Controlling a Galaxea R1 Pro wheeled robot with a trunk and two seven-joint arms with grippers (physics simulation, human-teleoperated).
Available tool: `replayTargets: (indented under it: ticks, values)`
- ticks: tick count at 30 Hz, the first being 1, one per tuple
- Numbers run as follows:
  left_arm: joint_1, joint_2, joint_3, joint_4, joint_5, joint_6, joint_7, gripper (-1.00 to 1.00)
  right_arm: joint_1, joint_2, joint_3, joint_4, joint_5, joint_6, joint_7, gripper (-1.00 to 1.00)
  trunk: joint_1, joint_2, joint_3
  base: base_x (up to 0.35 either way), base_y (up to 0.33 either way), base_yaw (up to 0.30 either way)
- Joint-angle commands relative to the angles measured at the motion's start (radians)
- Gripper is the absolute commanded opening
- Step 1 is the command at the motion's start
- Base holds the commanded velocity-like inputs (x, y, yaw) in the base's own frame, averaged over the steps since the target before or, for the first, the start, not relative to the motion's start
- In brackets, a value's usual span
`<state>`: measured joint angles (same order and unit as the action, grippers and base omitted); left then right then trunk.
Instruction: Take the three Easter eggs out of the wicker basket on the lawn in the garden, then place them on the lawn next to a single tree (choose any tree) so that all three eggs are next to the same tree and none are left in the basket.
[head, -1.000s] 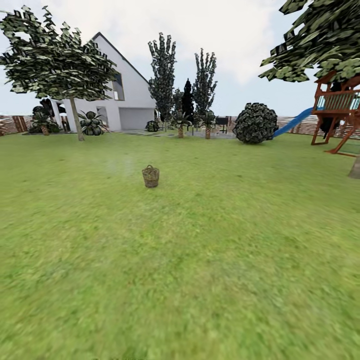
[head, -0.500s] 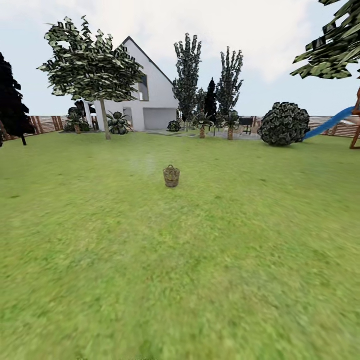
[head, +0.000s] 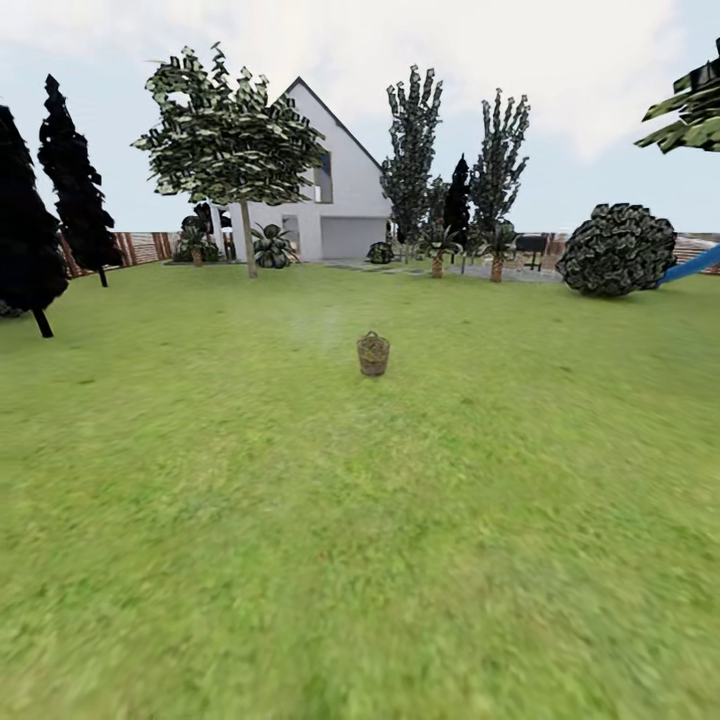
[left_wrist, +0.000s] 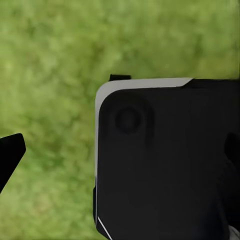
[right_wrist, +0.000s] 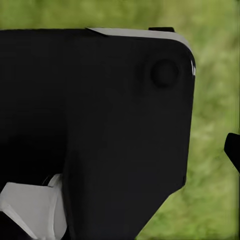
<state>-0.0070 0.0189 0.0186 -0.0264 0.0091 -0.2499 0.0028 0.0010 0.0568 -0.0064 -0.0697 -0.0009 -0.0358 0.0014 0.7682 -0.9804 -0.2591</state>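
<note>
white house, round bush, dark conifers, wooden fence

Ahead of me the wicker basket stands upright on the lawn, out in the open middle of the grass and well apart from every edge of it. It is small, round and tan-brown, with a loop handle arching over its rim. Its inside is too small to make out. The tree with the pale trunk rises far behind it, near the lawn's far edge.
</note>
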Motion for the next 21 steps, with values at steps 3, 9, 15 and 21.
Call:
replayTargets:
  ticks: [3,9,15,21]
  values:
    - [-0.001,0.0,0.001,0.001,0.001,-0.01,0.0,1.0,0.0,0.0,-0.001,-0.001,0.0,-0.002,0.0,1.0,-0.012,0.02,0.008,0.0,0.0,0.164]
    - [-0.001,0.0,-0.001,0.0,0.0,-0.022,0.0,1.0,0.0,-0.001,-0.002,-0.001,-0.001,-0.003,0.0,1.0,-0.035,0.062,0.027,0.0,0.0,0.16]
    - [-0.001,0.0,-0.003,0.0,0.0,-0.028,0.0,1.0,0.001,-0.002,-0.003,-0.001,-0.001,-0.002,0.0,1.0,-0.058,0.104,0.046,0.0,0.0,0.128]
    - [-0.001,-0.001,-0.007,0.0,-0.003,-0.03,0.0,1.0,0.0,-0.002,-0.002,-0.001,-0.001,-0.002,0.0,1.0,-0.081,0.146,0.065,0.0,0.0,-0.012]
